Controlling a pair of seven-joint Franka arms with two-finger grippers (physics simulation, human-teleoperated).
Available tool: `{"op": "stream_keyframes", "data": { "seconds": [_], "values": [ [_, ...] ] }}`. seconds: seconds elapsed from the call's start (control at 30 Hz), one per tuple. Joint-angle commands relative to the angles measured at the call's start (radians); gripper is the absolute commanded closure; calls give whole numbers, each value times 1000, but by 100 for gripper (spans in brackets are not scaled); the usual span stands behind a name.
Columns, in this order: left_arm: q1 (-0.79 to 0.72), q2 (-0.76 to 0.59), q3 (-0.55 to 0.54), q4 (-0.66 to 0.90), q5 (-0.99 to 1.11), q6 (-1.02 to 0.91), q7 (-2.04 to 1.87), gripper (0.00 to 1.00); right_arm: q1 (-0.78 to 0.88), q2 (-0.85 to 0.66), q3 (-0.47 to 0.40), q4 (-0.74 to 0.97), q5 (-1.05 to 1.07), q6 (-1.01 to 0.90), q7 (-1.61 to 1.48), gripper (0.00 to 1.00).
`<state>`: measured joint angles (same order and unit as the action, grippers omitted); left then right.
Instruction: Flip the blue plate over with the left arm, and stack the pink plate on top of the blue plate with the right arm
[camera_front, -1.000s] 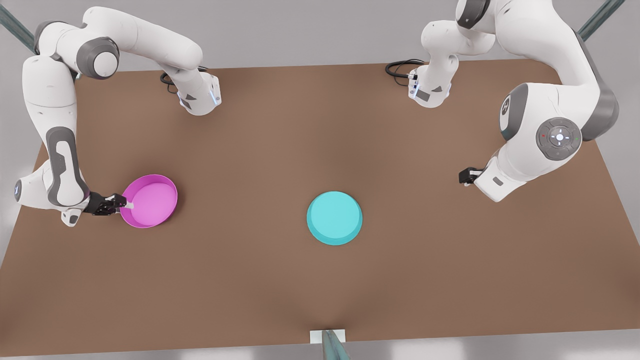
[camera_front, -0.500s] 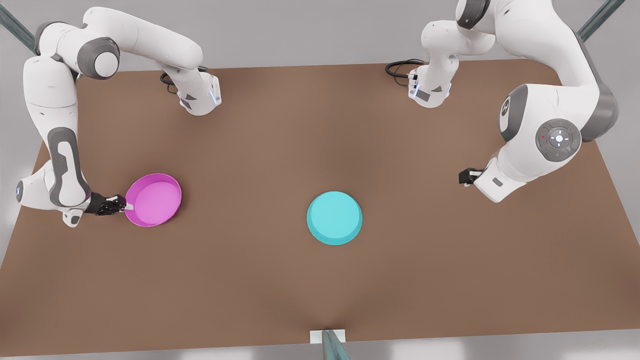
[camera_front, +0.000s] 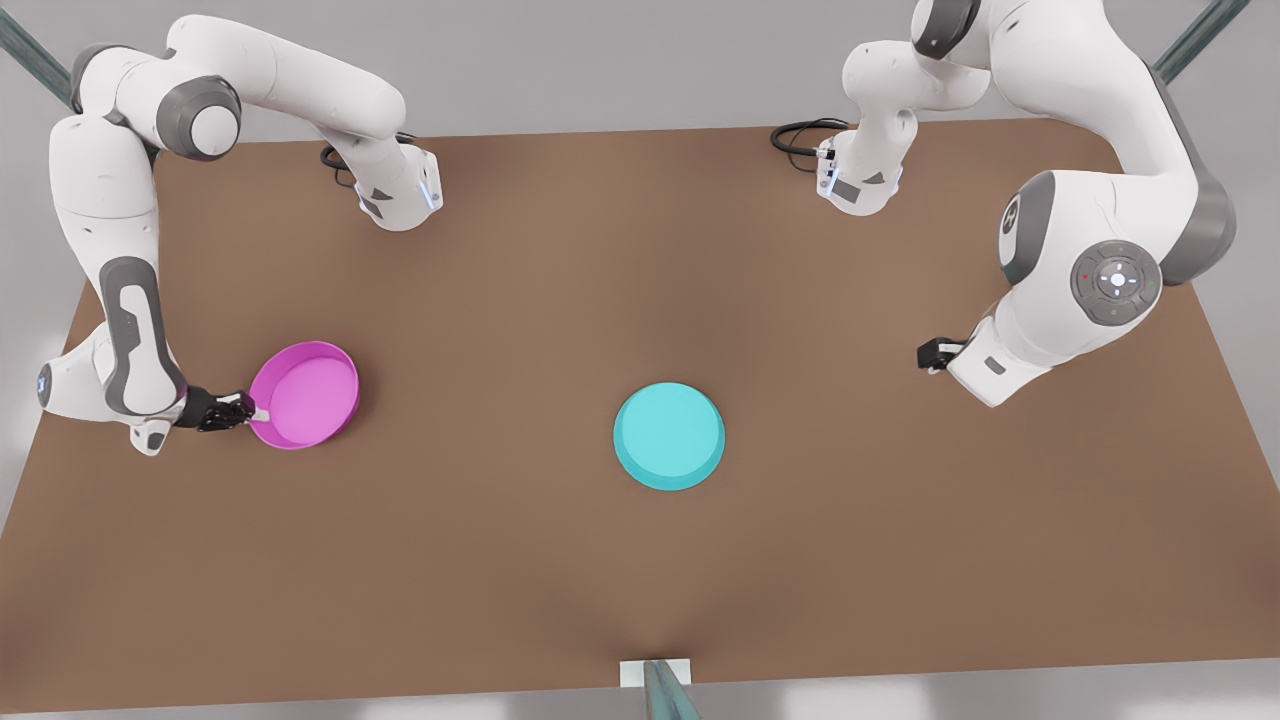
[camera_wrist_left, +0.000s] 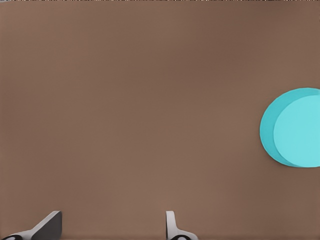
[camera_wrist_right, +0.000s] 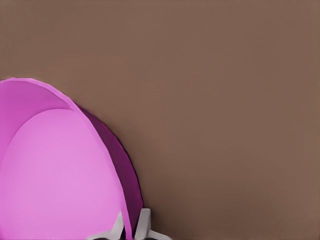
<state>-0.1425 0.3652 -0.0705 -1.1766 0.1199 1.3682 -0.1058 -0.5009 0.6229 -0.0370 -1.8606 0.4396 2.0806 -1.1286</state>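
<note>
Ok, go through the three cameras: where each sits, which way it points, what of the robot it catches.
Front view: high above the table, looking down; both white arms, the pink plate and the blue plate show.
Left wrist view: on the arm at the front view's right, looking across bare table at the blue plate; the left gripper shows its fingers spread.
Right wrist view: on the other arm, close over the pink plate; the right gripper pinches the rim.
Shared: each wrist view shares its plate with the front view.
</note>
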Motion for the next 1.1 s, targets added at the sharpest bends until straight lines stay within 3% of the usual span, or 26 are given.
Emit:
{"op": "stream_keyframes", "data": {
  "seconds": [0.0,0.23,0.37,0.6,0.83,1.07],
  "values": [
    [0,0,0,0,1,0,0,0,1,0,0,0,-2,1,0,79],
    [-2,0,0,0,1,2,0,0,27,-44,0,-11,-1,-7,13,79],
    [-2,0,0,2,1,2,-2,0,116,-127,6,-61,-1,-7,177,79],
    [0,-2,64,5,-11,31,0,0,361,-201,32,-63,19,-7,529,79],
    [-3,-9,61,0,-16,65,0,0,656,-226,29,-61,183,13,607,79],
    [-2,-8,63,0,-12,63,0,0,1065,-157,-4,-12,338,279,975,79]
  ]
}}
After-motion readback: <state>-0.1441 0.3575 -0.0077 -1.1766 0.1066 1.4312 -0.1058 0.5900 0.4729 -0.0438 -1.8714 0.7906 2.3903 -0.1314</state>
